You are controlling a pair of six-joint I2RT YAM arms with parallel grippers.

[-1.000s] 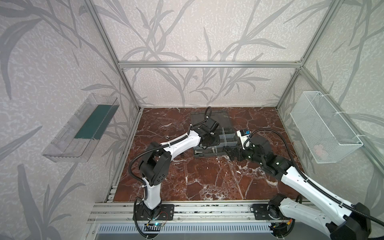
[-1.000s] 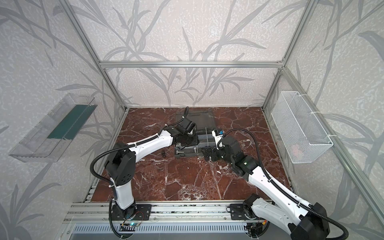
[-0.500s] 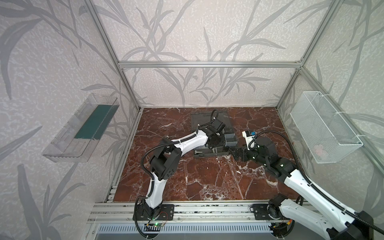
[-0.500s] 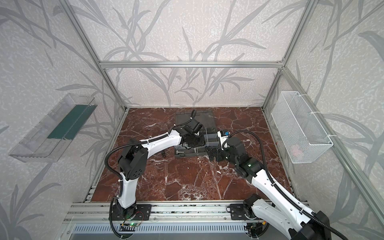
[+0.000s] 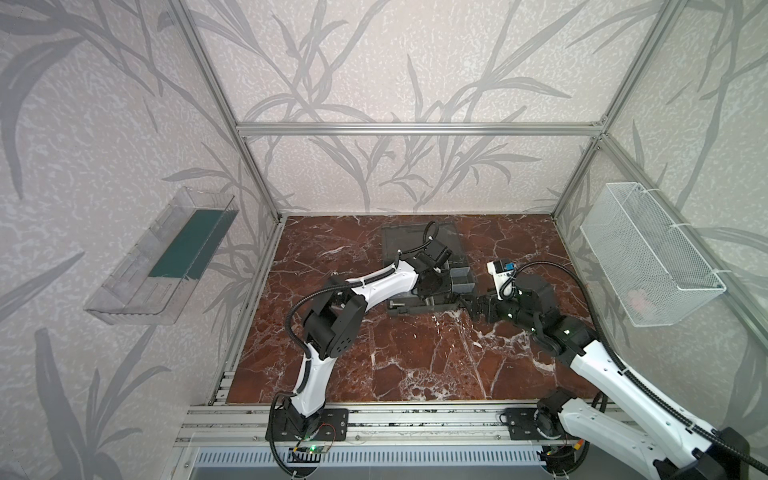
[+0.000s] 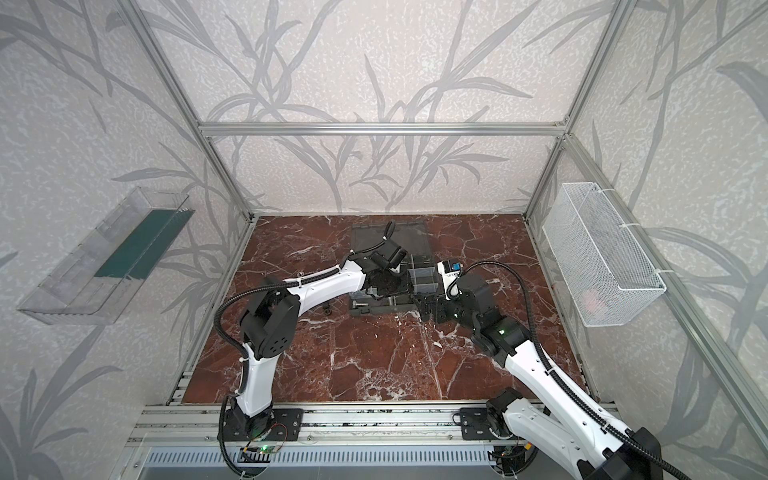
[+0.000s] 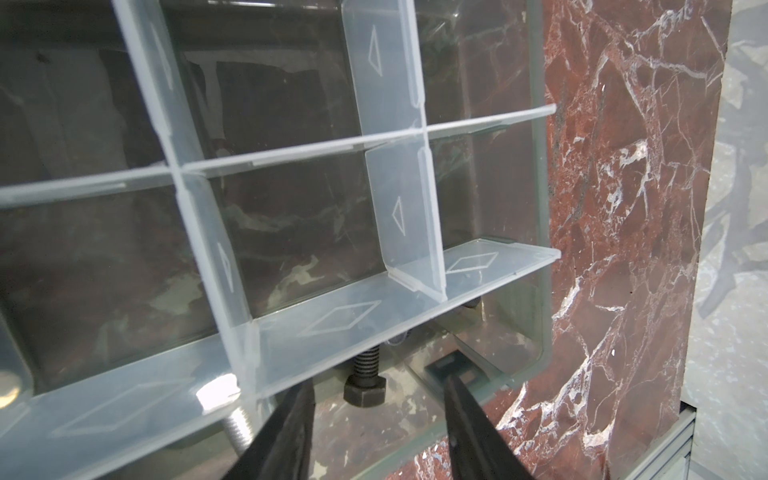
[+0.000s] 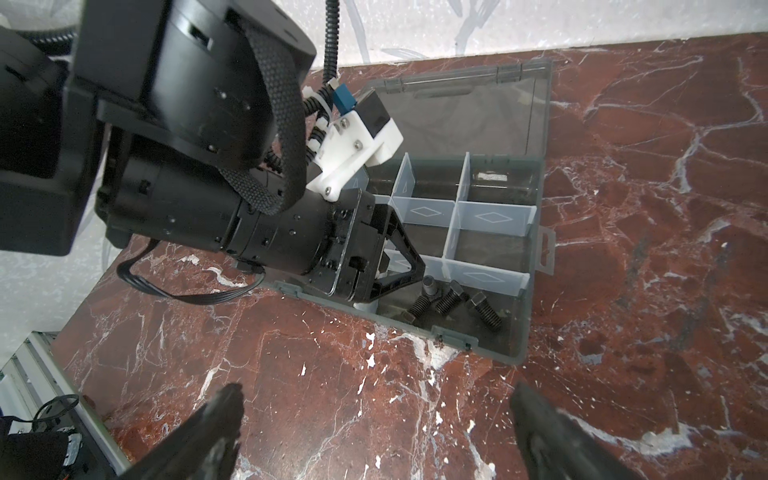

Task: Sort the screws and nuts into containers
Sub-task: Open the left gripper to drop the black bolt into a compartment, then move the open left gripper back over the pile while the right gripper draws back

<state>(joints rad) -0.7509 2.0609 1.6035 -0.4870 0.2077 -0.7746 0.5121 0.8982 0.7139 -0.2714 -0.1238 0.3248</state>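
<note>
The dark grey case (image 5: 419,309) (image 8: 525,291) lies open at mid-table, its containers (image 7: 291,232) walled by translucent dividers. Three black screws (image 8: 451,299) lie in the front right container. My left gripper (image 5: 431,298) (image 6: 384,297) (image 7: 379,380) hangs over that front row, open. One black screw (image 7: 365,382) lies on the floor just ahead of its fingertips, touched by neither. A silver screw (image 7: 239,424) (image 5: 397,306) lies in the neighbouring container. My right gripper (image 5: 471,305) (image 8: 376,390) stands open over bare marble beside the case's front right corner. No nuts show.
The case's flat lid (image 5: 409,237) lies open behind it. A clear tray (image 5: 166,257) hangs on the left wall and a white mesh basket (image 5: 648,257) on the right wall. A small dark piece (image 6: 328,309) lies on the marble left of the case.
My left gripper has moved right and forward along the case, and its jaws have spread. The right arm has drawn back slightly to the right.
</note>
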